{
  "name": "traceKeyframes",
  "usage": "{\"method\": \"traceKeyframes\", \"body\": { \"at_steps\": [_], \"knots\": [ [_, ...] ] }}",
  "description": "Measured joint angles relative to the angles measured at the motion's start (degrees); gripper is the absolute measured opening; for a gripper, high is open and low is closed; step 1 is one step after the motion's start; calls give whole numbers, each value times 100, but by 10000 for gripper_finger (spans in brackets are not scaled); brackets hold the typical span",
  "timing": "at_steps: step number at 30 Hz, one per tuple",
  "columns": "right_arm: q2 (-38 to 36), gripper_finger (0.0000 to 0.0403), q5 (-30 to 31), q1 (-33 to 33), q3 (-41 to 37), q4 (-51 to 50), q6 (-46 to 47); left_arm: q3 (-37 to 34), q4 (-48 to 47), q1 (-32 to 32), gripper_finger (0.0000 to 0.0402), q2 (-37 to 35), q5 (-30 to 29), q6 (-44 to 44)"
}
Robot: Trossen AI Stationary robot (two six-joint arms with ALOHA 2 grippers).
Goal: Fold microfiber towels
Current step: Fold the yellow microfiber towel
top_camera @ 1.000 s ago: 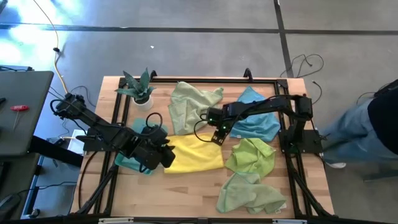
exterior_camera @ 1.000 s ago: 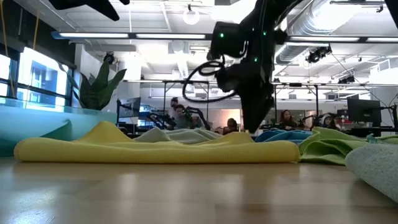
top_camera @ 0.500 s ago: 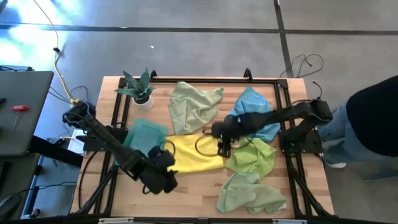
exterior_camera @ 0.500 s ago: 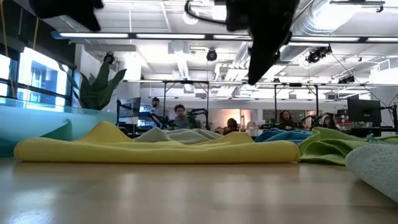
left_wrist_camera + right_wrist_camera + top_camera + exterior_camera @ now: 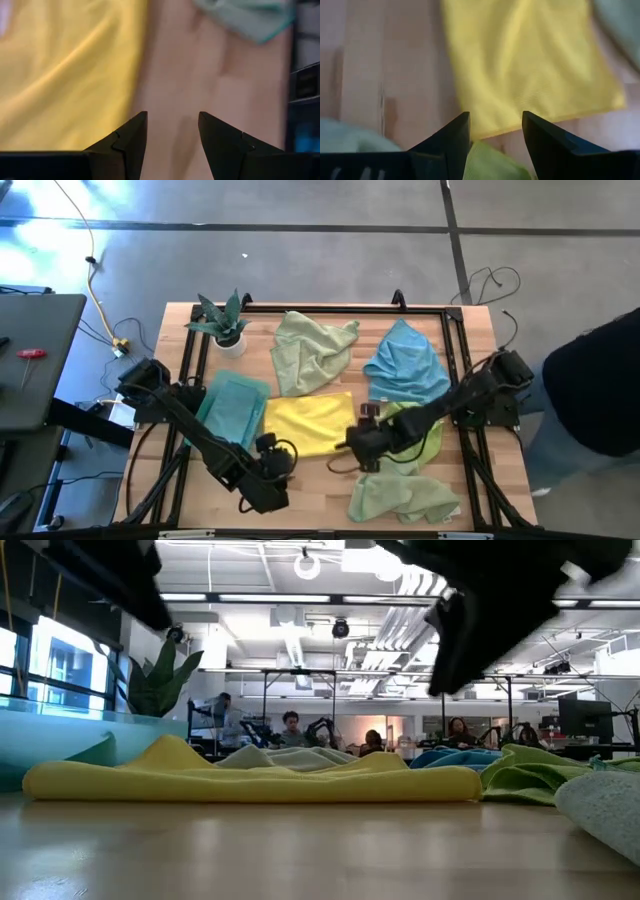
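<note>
A bright yellow towel (image 5: 308,425) lies spread on the wooden table (image 5: 310,480), a low ridge along it in the low view (image 5: 250,780). My left gripper (image 5: 268,465) hovers open off the towel's near left corner; its wrist view shows bare wood between the fingers and yellow cloth (image 5: 60,70) to one side. My right gripper (image 5: 350,448) hovers open at the towel's near right corner, with the yellow near edge (image 5: 530,75) ahead of the fingers and a bit of green cloth (image 5: 487,162) under them. Neither gripper touches anything.
A teal towel (image 5: 232,405) lies left of the yellow one. Pale green (image 5: 315,350) and blue (image 5: 405,365) towels lie at the far side, a green one (image 5: 415,430) and a pale green one (image 5: 400,495) on the right. A potted plant (image 5: 225,325) stands far left. A person (image 5: 600,390) stands right.
Both grippers have swung toward the table's near edge while staying open. The right one rose from the yellow towel's far right corner and came to its near right corner. The left one went from the towel's left edge down to its near left corner. The towel lies unchanged.
</note>
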Motion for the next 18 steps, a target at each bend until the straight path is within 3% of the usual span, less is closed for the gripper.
{"method": "traceKeyframes", "body": {
  "at_steps": [8, 18],
  "knots": [
    [5, 172, 188, 364, -1072, 1879, -1250, 0, 471, -70, 168, 0, -73, 255],
    [5, 172, 318, 296, -1751, 2849, -1357, 0, 630, 95, 168, 0, -81, -137]
  ]
}}
